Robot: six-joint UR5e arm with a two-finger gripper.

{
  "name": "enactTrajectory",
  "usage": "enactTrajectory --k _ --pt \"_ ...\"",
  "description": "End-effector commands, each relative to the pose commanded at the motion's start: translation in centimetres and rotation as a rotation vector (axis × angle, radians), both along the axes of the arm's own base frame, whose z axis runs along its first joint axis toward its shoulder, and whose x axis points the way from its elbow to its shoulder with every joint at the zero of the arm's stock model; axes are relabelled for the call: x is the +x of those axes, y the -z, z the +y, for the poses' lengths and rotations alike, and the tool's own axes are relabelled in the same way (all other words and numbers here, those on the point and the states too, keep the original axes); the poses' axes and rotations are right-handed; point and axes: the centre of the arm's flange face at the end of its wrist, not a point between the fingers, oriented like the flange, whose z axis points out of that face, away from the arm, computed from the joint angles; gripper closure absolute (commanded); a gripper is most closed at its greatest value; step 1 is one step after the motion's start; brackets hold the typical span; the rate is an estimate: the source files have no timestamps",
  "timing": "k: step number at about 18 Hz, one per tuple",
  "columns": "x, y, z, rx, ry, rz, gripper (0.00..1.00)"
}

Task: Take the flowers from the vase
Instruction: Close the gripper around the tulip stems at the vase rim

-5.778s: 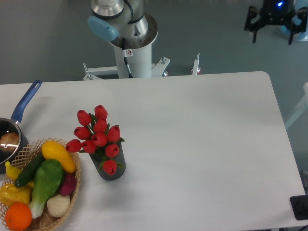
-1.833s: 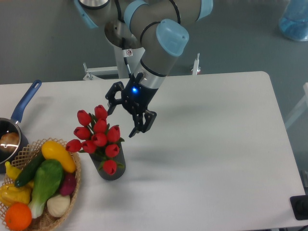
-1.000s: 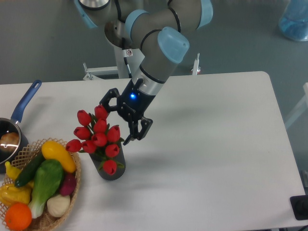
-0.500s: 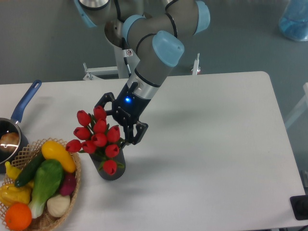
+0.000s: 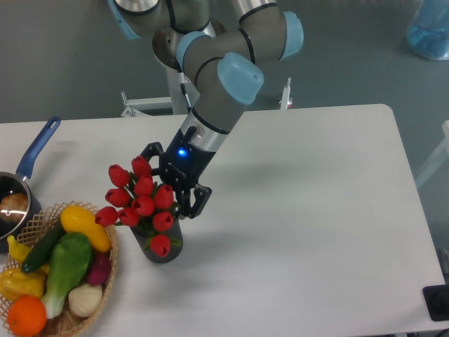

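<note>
The flowers (image 5: 142, 205), a bunch of red tulip buds on green stems, stand in the dark grey vase (image 5: 168, 251) near the table's front left. My gripper (image 5: 175, 177) comes down from the back right, open, its black fingers (image 5: 199, 200) spread across the bunch's upper right side. One finger sits by the top bud, the other by the right-hand buds. It touches the buds and they lean a little to the left. The stems and most of the vase's mouth are hidden under the buds.
A wicker basket (image 5: 105, 281) of colourful vegetables stands right beside the vase on the left. A blue-handled pot (image 5: 31, 158) sits at the left edge. The arm's base (image 5: 174, 38) rises behind the table. A black object (image 5: 438, 302) sits at the front right corner.
The gripper has come down and to the left from above the table onto the bunch. The buds have shifted slightly to the left. The fingers stay spread.
</note>
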Motion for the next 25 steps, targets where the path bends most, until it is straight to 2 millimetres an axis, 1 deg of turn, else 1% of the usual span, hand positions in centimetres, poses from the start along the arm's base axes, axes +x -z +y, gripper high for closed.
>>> enactTrajectory --k 2,3,4,7,9,13,16,18,19,21,22,23,25 --pt "-0.02 -0.06 0.0 0.007 0.002 -0.005 0.0" --pt "-0.02 -0.06 0.0 0.007 0.002 -0.005 0.02" --pt "-0.02 -0.06 0.0 0.007 0.002 -0.005 0.07" --pt "-0.02 -0.06 0.0 0.008 0.003 -0.004 0.17" --pt "0.02 0.09 -0.06 0.004 0.003 -0.005 0.29" --pt "0.16 0.2 -0.05 0.007 0.01 -0.002 0.33" --pt "0.4 0.66 -0.1 0.004 0.012 -0.013 0.42" --pt "0.48 0.49 -0.04 0.023 0.017 -0.029 0.43" --pt "0.58 0.39 0.03 0.033 0.021 -0.042 0.46" --pt "0.69 0.39 -0.01 0.037 0.02 -0.048 0.55" --pt "0.69 0.39 -0.01 0.038 0.022 -0.046 0.57" --pt "0.7 0.38 0.0 0.039 0.023 -0.047 0.65" --pt "0.56 0.36 -0.08 0.042 0.022 -0.048 0.67"
